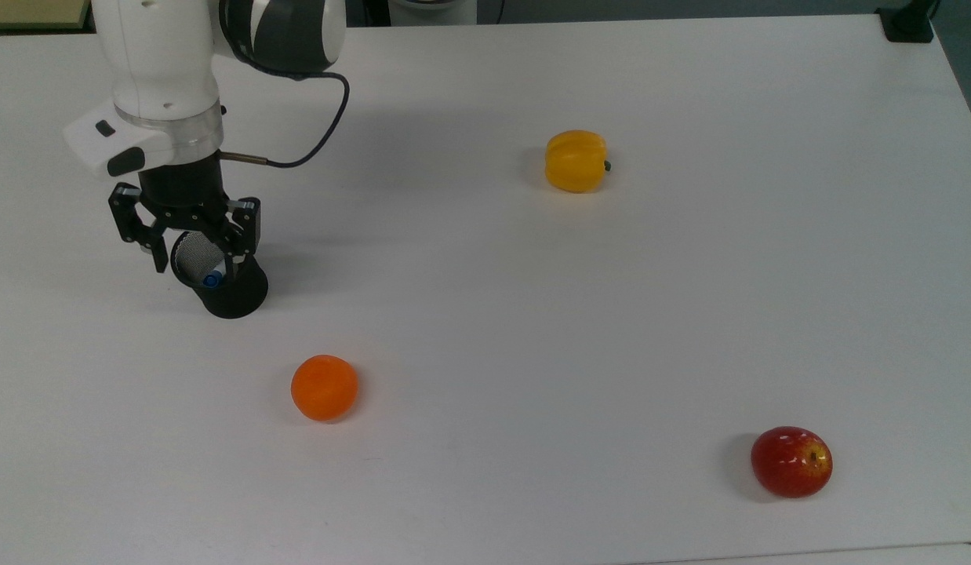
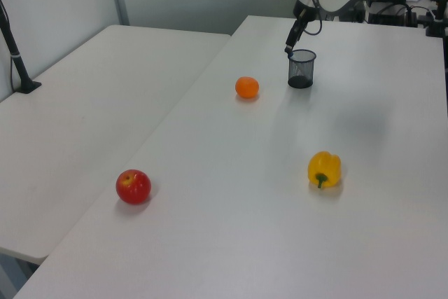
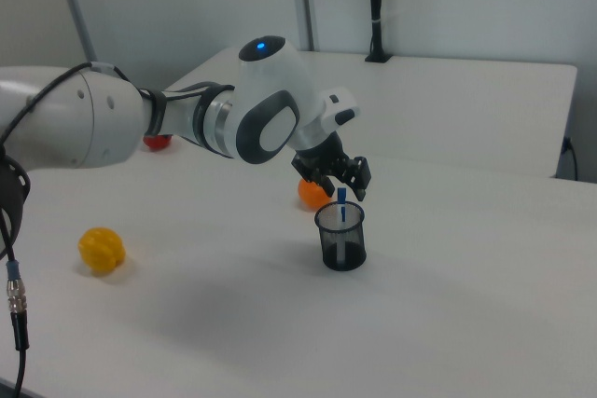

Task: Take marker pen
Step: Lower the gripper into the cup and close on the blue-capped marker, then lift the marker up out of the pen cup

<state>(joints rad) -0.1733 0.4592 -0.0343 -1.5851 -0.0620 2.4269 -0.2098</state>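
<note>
Marker pen [image 3: 342,214] upright in mesh pen cup [image 1: 228,287], blue cap leaning toward top view's 7 o'clock. Gripper [image 1: 197,267] spread, empty, above it. Likely light, stiff, slick; best pinched at cap.

Even, bright light falls from overhead on the white table [image 1: 611,329], which reads washed-out and slightly grey-blue in the top view. Shadows are soft and short: a faint smudge sits beside the yellow pepper [image 1: 576,160], the orange [image 1: 324,387] and the apple [image 1: 791,461], whose skin carries small white glints. A broad, diffuse shadow of the arm lies on the tabletop. The left view and right view look grainier, with softened edges.
</note>
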